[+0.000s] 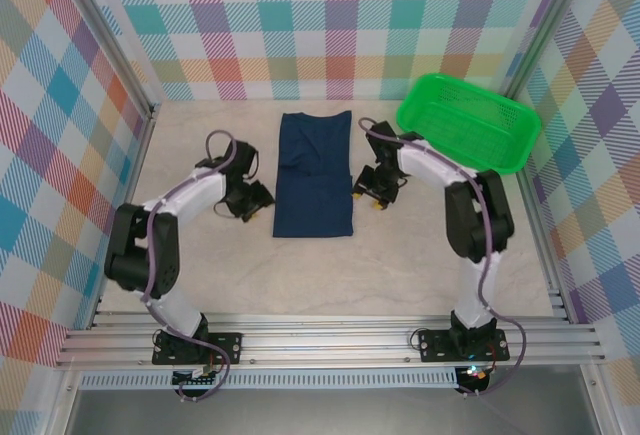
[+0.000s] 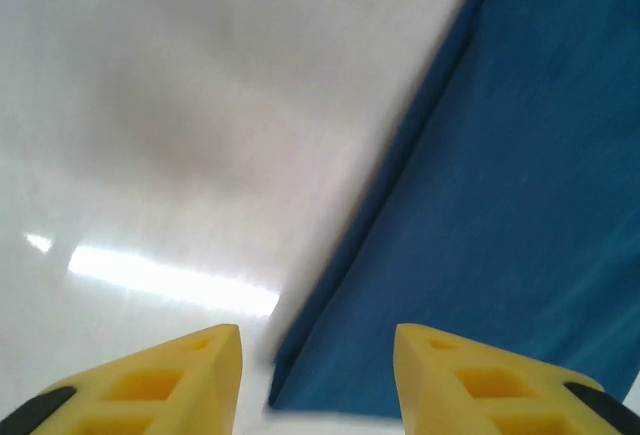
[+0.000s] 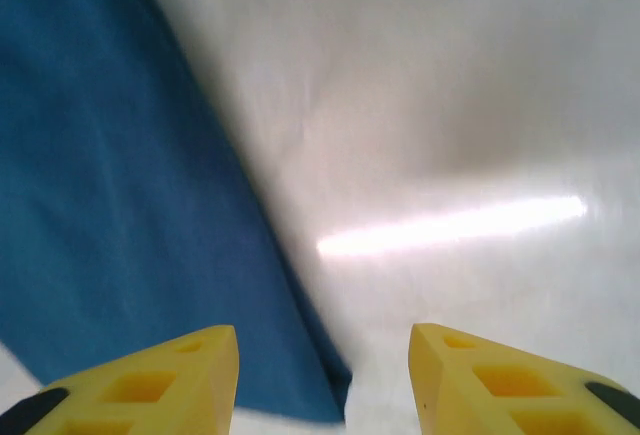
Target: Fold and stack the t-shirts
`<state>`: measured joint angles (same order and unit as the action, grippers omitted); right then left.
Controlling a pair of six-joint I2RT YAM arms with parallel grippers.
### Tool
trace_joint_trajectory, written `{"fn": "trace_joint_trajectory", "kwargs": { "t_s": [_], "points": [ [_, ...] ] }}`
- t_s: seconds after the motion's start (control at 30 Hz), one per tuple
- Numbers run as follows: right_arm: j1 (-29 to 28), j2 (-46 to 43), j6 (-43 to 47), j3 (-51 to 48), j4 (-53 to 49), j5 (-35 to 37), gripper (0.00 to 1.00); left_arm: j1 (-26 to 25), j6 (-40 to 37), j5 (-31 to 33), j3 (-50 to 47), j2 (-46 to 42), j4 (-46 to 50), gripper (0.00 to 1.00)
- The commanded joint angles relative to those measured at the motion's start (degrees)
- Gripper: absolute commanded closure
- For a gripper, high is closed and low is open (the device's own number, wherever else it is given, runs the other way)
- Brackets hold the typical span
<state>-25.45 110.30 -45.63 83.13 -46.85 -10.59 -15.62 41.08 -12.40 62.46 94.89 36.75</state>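
green basket [image 1: 470, 120] beyond the right gripper [image 1: 368, 193], on its outer side, well apart. pale beige table [image 1: 400, 265], walls [image 1: 300, 25] in colourful checks. folded navy t-shirt [image 1: 314, 175] lying flat between right gripper and left gripper [image 1: 258, 199], just beside each. both spread apart, gripping nothing.

black and white arms [image 1: 185, 195], purple cables [image 1: 149, 255], yellow wedge-fingered hands [image 2: 317, 340]

The t-shirt [image 1: 314, 175] lies on the table [image 1: 400, 275] between the left gripper [image 1: 262, 198] and the right gripper [image 1: 366, 192] — the basket [image 1: 468, 120] behind, to the right.
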Motion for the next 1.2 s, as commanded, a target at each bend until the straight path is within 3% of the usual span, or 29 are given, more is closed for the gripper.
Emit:
{"fn": "trace_joint_trajectory", "kwargs": {
  "t_s": [0.0,0.17,0.47,0.67,1.17],
  "points": [
    [-3.3,-4.6,-6.8,-9.5,7.7,-4.8,0.51,-0.5,7.3,-8.5,-7.7,-1.2,-5.3,0.53],
    [-3.9,-6.9,-13.4,-17.8,16.2,-8.4,0.48,-1.1,14.0,-11.5,-12.1,-0.5,-13.9,0.53],
    [-3.9,-6.1,-15.9,-21.0,19.6,-9.2,0.52,-3.0,17.0,-8.0,-12.3,-2.5,-16.2,0.61],
    [-4.4,-3.0,-16.7,-18.2,19.2,-10.9,0.63,-3.8,17.2,-5.7,-11.5,-7.0,-12.9,0.60],
    [-4.8,1.7,-19.5,-14.3,17.1,-9.2,0.76,-4.1,17.2,-7.4,-10.7,0.5,-14.5,0.62]
  ]
}}
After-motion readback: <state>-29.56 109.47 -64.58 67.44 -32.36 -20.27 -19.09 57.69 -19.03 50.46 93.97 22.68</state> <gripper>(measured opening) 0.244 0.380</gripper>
